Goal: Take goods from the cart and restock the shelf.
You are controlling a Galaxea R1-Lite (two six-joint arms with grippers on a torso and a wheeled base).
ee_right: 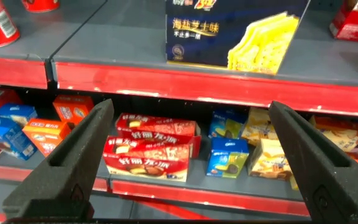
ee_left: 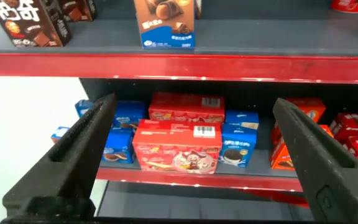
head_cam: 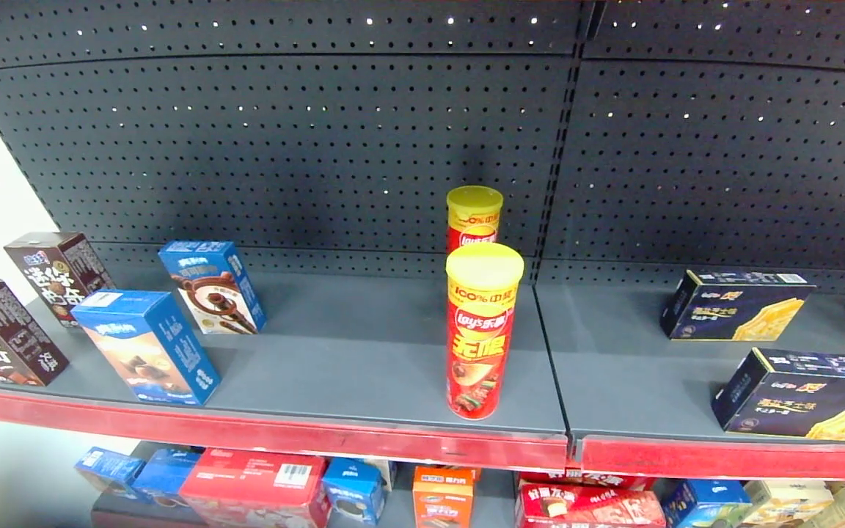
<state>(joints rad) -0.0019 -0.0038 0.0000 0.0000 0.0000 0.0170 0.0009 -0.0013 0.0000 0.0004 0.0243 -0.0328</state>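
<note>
Two red chip cans with yellow lids stand on the grey shelf, one at the front and one behind it. Two blue boxes and two brown boxes stand to the left. Dark navy boxes lie to the right. My left gripper is open and holds nothing, facing the lower shelf's red box. My right gripper is open too, with nothing in it, before a red snack box under the navy box.
A red price rail runs along the shelf's front edge. A dark pegboard backs the shelf. The lower shelf holds red, blue and orange boxes. Bare shelf lies between the blue boxes and the cans.
</note>
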